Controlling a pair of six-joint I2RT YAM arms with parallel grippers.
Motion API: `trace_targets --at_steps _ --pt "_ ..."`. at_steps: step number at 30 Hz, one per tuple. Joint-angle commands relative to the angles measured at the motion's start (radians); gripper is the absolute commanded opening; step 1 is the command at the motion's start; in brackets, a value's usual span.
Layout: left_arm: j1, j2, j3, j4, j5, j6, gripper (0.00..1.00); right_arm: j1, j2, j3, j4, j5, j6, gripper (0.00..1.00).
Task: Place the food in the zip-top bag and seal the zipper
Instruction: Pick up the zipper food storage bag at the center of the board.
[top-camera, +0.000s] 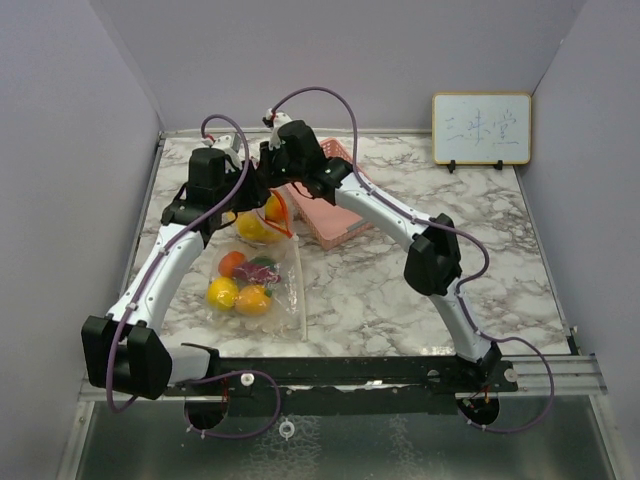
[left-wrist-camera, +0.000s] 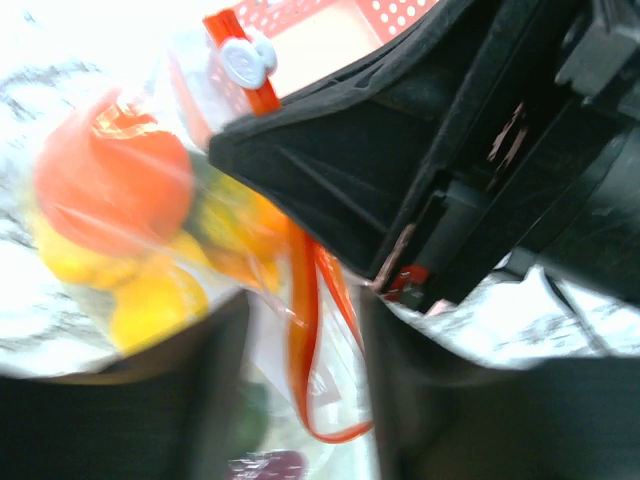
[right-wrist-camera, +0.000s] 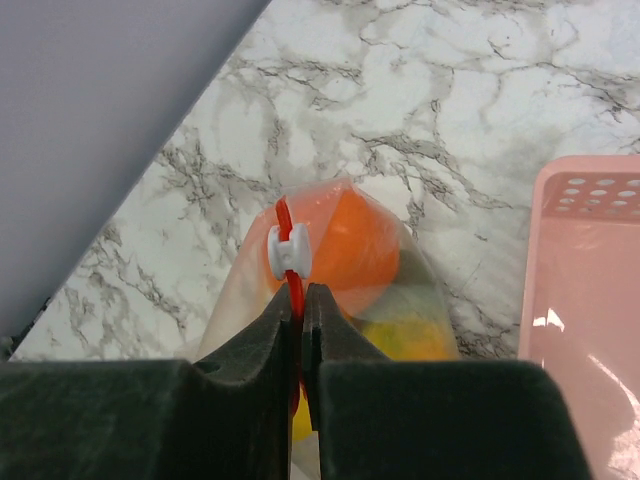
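A clear zip-top bag (top-camera: 262, 283) with a red zipper strip lies on the marble table. Toy food fills it: a yellow piece (top-camera: 222, 293) and an orange piece (top-camera: 252, 299). The bag's far end is lifted. My right gripper (right-wrist-camera: 301, 292) is shut on the red zipper strip (right-wrist-camera: 285, 215) just below the white slider (right-wrist-camera: 289, 250); an orange fruit (right-wrist-camera: 350, 245) shows behind it. My left gripper (left-wrist-camera: 305, 400) is open, its blurred fingers either side of the zipper strip (left-wrist-camera: 303, 330) and the bag mouth. Both grippers meet above the bag's far end (top-camera: 262, 205).
A pink slotted basket (top-camera: 330, 215) stands just right of the bag and shows at the right of the right wrist view (right-wrist-camera: 590, 300). A small whiteboard (top-camera: 481, 128) leans on the back wall. Grey walls close in the left, back and right sides.
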Motion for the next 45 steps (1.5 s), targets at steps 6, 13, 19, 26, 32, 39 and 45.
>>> trace_targets --at_steps 6,13,19,26,32,39,45 --pt "0.005 -0.140 0.066 -0.014 -0.058 0.389 0.99 -0.115 -0.205 -0.154 0.132 -0.313 -0.136 0.05" --pt "0.014 -0.316 -0.102 0.174 0.134 0.734 0.94 -0.222 -0.322 -0.252 0.187 -0.688 -0.149 0.05" --pt "0.032 -0.255 -0.023 0.166 0.408 0.834 0.90 -0.235 -0.377 -0.256 0.153 -0.909 -0.176 0.06" --pt "0.032 -0.200 0.067 0.247 0.555 0.747 0.89 -0.235 -0.468 -0.344 0.120 -1.005 -0.182 0.06" --pt "0.032 -0.189 0.057 0.323 0.635 0.625 0.85 -0.235 -0.505 -0.379 0.071 -1.025 -0.219 0.06" --pt "0.032 -0.210 -0.032 0.457 0.770 0.390 0.76 -0.235 -0.526 -0.400 0.048 -1.021 -0.242 0.06" --pt "0.031 -0.185 -0.080 0.516 0.825 0.275 0.64 -0.235 -0.543 -0.411 0.060 -1.048 -0.234 0.06"
